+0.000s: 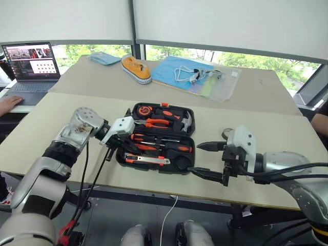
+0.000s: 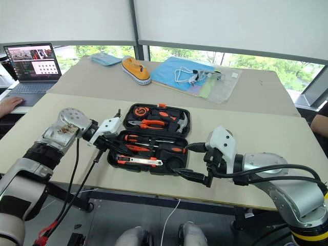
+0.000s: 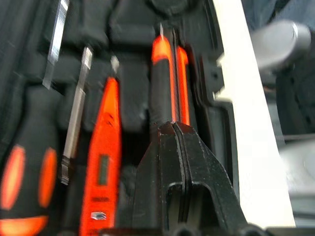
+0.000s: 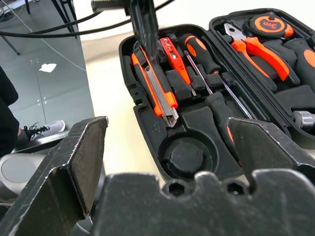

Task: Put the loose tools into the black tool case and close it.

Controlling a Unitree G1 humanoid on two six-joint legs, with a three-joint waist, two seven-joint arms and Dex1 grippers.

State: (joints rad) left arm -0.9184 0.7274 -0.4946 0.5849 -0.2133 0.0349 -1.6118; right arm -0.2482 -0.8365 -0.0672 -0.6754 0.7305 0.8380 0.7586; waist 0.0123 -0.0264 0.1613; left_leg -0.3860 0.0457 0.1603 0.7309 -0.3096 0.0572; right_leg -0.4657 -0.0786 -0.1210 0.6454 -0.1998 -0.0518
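tables (image 1: 61, 110): beige, two | windows (image 1: 266, 60): blinds lowered | floor (image 4: 54, 73): grey

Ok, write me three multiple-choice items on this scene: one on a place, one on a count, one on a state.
1. Where is the utility knife?
A. in the tool case, at its near edge
B. on the far table
C. in the right gripper

2. How many shoes lie on the far table?
A. one
B. two
C. three

3. How is the case?
A. shut
B. open
C. upside down

Answers: 1 A, it lies in the case's front recess; 2 A, a single yellow one; 3 B, lid laid back, tools showing.
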